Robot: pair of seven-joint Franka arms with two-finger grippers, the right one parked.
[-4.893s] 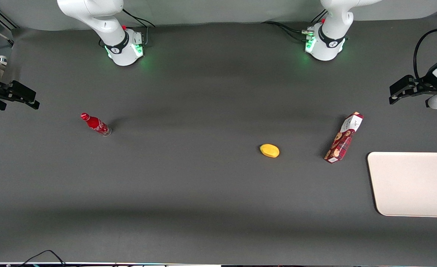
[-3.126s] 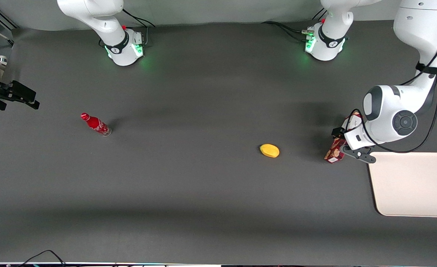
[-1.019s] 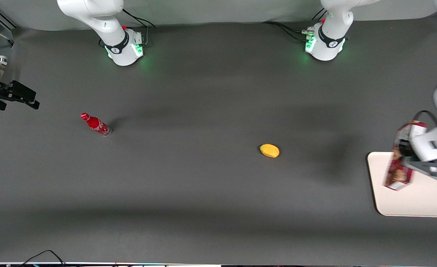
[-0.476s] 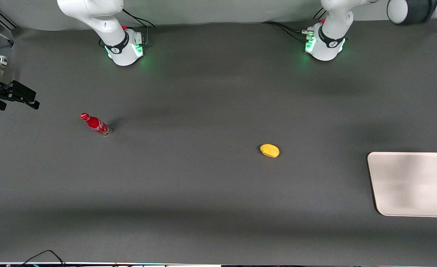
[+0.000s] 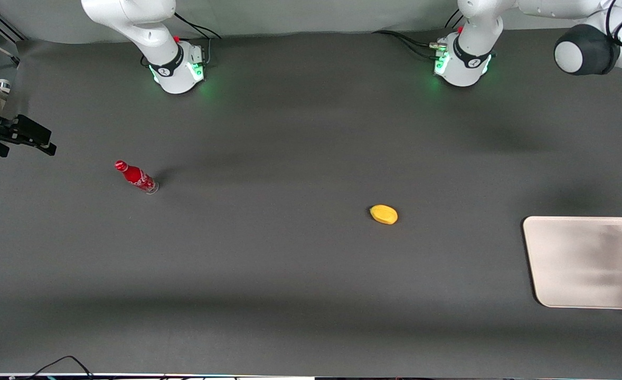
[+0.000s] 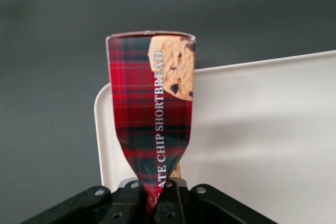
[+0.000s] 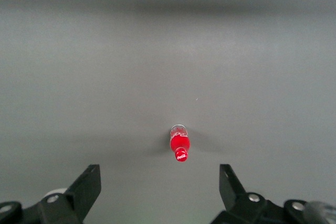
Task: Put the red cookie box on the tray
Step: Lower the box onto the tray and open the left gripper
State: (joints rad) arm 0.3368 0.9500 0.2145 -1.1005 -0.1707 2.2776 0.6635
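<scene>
Above the flat cream-white rectangular tray [image 6: 262, 129], the black two-finger tool [image 6: 157, 203] pinches the long red tartan cookie box [image 6: 152, 108], fingers nearly together.

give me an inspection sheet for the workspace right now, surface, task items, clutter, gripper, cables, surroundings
Surface: dark grey table.
Job's things: red cookie box held above the tray.
Clutter: red bottle toward the parked arm's end; yellow fruit near the middle.
Gripper: left gripper over the tray, fingers shut on the box's pinched end.
Cables: black cables by the arm bases; another at the table's near edge.
Surroundings: pale backdrop.
</scene>
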